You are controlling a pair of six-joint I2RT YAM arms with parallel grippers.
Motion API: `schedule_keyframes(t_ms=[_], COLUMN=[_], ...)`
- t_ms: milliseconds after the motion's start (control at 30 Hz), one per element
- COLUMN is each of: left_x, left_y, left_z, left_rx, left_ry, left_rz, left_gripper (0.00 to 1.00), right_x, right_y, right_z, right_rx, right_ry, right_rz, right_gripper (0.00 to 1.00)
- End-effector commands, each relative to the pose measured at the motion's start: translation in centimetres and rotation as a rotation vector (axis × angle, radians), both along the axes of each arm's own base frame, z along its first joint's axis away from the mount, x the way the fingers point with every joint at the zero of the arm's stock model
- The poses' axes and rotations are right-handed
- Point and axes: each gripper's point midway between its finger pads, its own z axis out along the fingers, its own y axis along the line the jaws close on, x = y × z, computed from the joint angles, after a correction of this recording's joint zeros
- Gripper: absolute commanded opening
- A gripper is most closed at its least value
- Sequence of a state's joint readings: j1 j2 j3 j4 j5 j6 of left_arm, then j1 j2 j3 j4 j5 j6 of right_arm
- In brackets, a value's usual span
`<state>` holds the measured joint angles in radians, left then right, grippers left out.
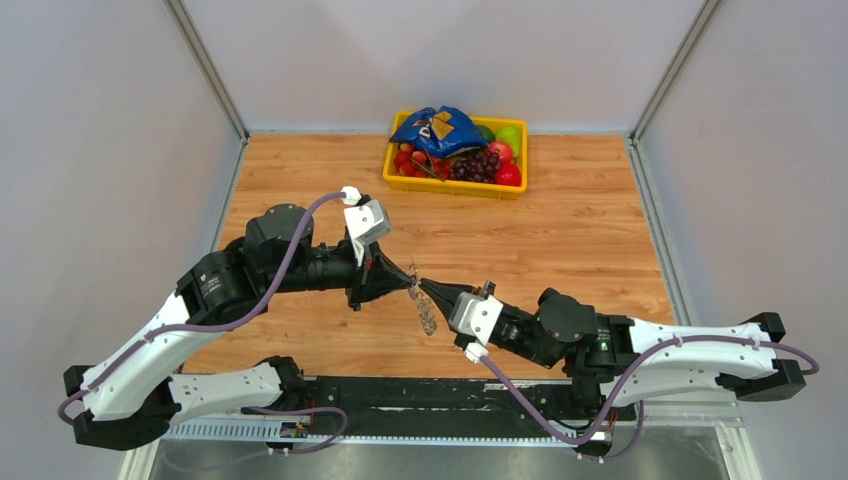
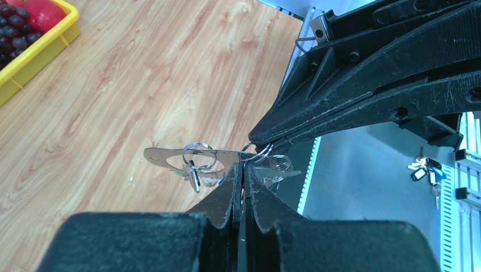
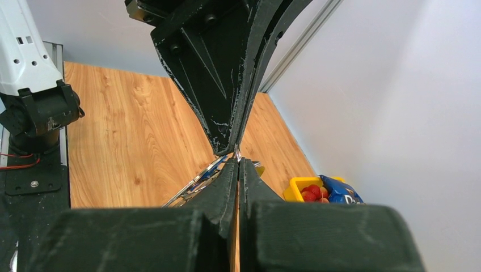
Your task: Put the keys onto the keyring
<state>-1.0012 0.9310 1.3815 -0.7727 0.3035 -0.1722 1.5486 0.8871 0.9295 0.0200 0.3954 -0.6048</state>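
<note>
The two arms meet nose to nose over the middle of the worktop (image 1: 580, 230), and the keyring (image 1: 426, 312) hangs in the air between them, clear of the wood. The left gripper (image 1: 405, 283) reaches in from the left and the right gripper (image 1: 428, 287) from the right, their tips almost touching.

From the left wrist, the left gripper (image 2: 244, 170) has its fingers pressed flat together on the near end of the keyring (image 2: 161, 157), a flat silver plate with a round ring threaded through it. The right gripper (image 2: 255, 139) comes in from the upper right, also pinched tight, with a small wire ring of the same bundle caught at its tip. A couple of small keys (image 2: 194, 179) dangle from the ring, one showing a bit of green.

The right wrist view agrees: the right gripper (image 3: 237, 164) is clamped, the left gripper (image 3: 230, 148) points down onto it, and the keyring (image 3: 195, 182) shows as a silver edge to the left.

A separate bunch (image 2: 422, 167) with dark and blue heads lies on the grey ledge past the worktop's edge.

At the far side sits a yellow basket (image 1: 450, 188) with a blue bag (image 1: 440, 128) and grapes (image 1: 478, 165).
</note>
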Motion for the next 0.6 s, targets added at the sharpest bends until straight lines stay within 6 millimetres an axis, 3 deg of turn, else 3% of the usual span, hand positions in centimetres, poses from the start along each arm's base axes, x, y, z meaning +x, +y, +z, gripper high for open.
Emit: schedule_keyframes(t_ms=[0,567], left_x=[-0.06,0.09], left_y=[0.23,0.40], left_z=[2.06,2.15], left_rx=[-0.051,-0.051], left_ry=[-0.031,-0.034], left_rz=[0.007,0.020], left_gripper=[0.08,0.08], right_x=[-0.37,-0.42], right_y=[0.13,0.55], right_z=[1.34,0.35], right_rx=[0.048,0.011], right_ry=[-0.005,-0.004], right_rz=[0.014,0.012], right_gripper=[0.00,0.00])
